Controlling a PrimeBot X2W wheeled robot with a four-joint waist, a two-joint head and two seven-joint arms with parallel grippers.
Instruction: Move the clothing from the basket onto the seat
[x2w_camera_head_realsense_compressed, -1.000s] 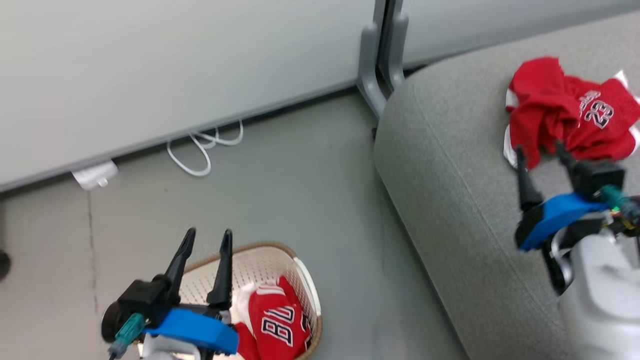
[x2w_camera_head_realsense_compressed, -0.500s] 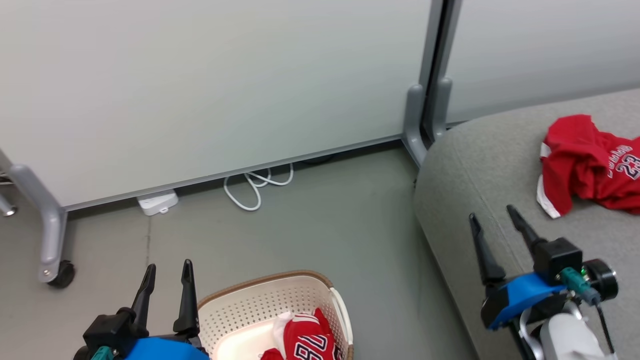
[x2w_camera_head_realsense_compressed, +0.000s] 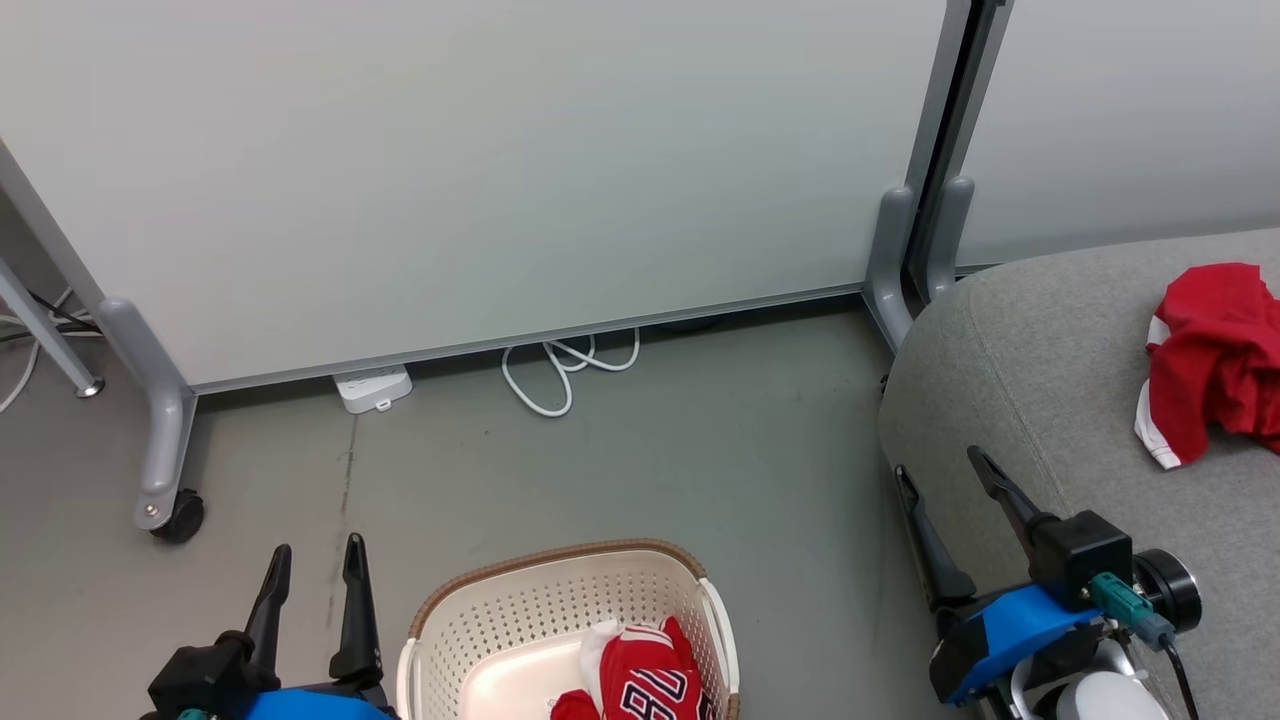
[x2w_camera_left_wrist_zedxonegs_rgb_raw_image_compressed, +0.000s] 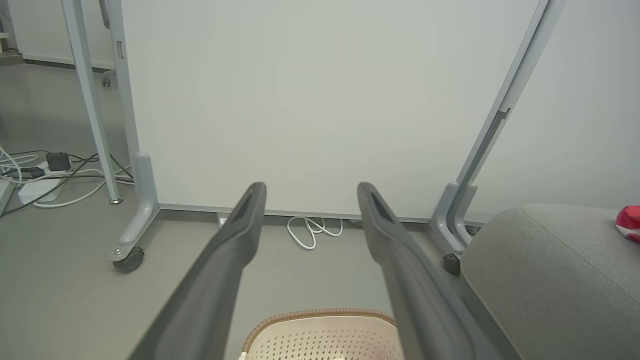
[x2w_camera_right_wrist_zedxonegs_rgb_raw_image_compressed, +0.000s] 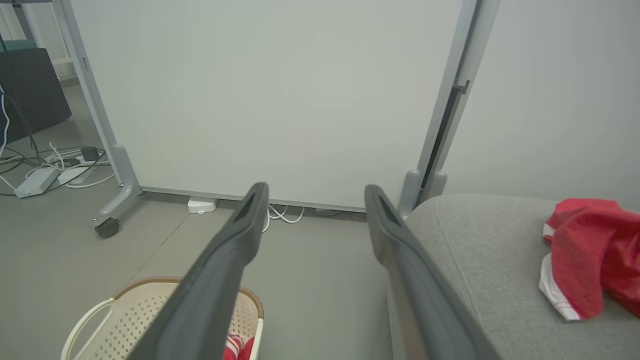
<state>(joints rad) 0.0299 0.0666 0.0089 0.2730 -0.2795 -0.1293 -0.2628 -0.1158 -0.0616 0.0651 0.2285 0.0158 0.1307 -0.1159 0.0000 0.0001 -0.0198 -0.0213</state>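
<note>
Pulled back from the red top (x2w_camera_head_realsense_compressed: 1210, 360) it hovered at a second ago, the right claw (x2w_camera_head_realsense_compressed: 938, 463) now hangs empty, fingers spread wide, by the seat (x2w_camera_head_realsense_compressed: 1030, 400) edge; the head camera has swung too. That top lies on the seat at the claw's two o'clock, well apart, so it is not yet picked up. The second top (x2w_camera_head_realsense_compressed: 640, 680) sits in the basket (x2w_camera_head_realsense_compressed: 520, 610), at four o'clock from the left claw (x2w_camera_head_realsense_compressed: 318, 545), likewise wide open and empty.
</note>
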